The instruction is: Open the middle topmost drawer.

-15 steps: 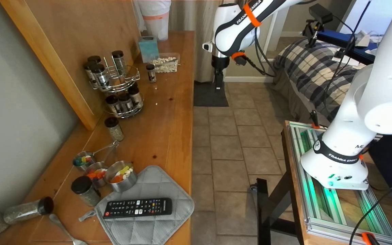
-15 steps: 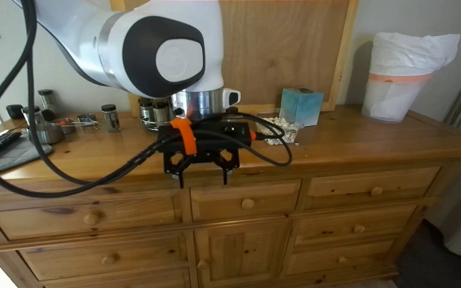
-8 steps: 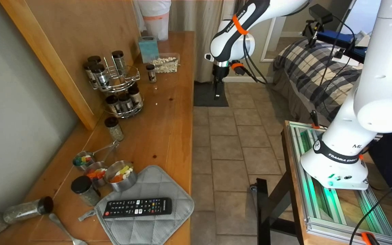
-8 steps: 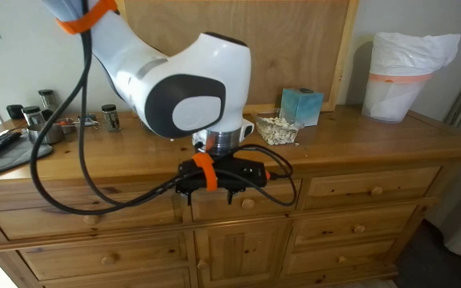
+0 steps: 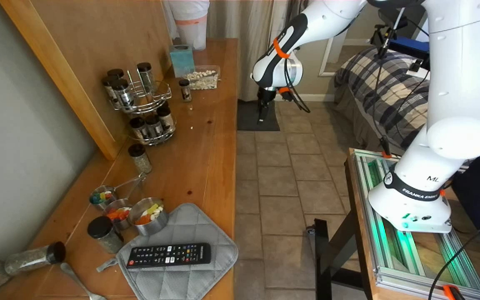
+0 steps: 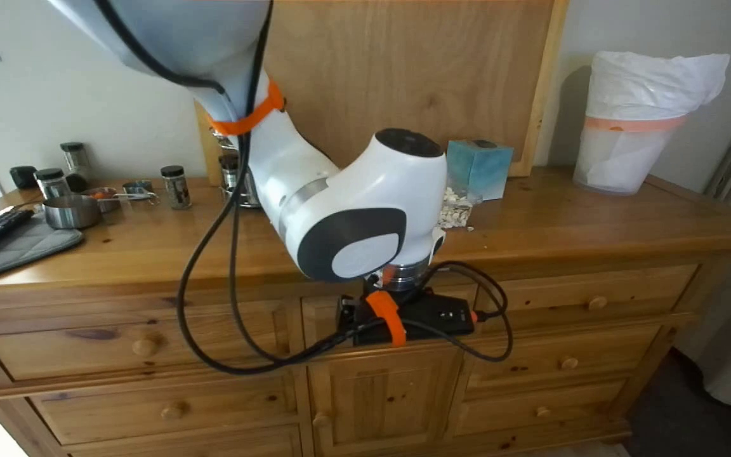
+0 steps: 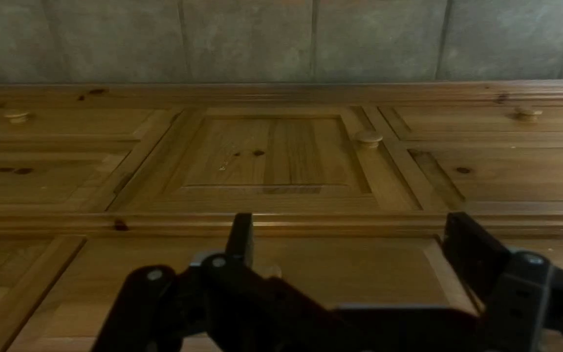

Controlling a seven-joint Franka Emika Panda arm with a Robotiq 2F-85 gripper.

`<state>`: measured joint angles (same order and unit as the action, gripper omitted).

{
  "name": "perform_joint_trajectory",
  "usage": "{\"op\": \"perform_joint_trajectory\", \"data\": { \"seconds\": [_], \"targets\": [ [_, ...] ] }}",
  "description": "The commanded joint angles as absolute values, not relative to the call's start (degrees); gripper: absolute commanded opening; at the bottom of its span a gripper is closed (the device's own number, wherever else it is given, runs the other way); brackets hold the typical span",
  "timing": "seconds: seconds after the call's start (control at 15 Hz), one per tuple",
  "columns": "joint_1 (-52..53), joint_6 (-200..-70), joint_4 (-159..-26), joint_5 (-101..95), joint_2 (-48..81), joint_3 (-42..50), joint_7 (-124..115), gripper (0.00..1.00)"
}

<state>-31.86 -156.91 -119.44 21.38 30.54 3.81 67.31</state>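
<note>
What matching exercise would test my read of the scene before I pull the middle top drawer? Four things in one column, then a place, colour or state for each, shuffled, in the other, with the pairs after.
Things:
1. remote
2. middle top drawer
3. tissue box
4. pincer

Places, colours, states:
A. closed
B. open, holding nothing
C. lying on the grey pot holder
D. blue-green

Right pairs: 1-C, 2-A, 3-D, 4-B.
</note>
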Motion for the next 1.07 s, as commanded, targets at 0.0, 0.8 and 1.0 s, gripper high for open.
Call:
{"op": "perform_joint_trajectory", "data": {
  "seconds": [0.0, 0.8, 1.0],
  "targets": [
    [-35.9, -162.4, -110.8, 22.0, 38.7, -1.7, 68.3, 1.0],
    [-42.7, -163.7, -99.4, 18.2, 50.3, -9.8, 65.3, 1.0],
    [-42.7, -163.7, -99.1, 18.2, 50.4, -9.9, 65.3, 1.0]
  ]
}}
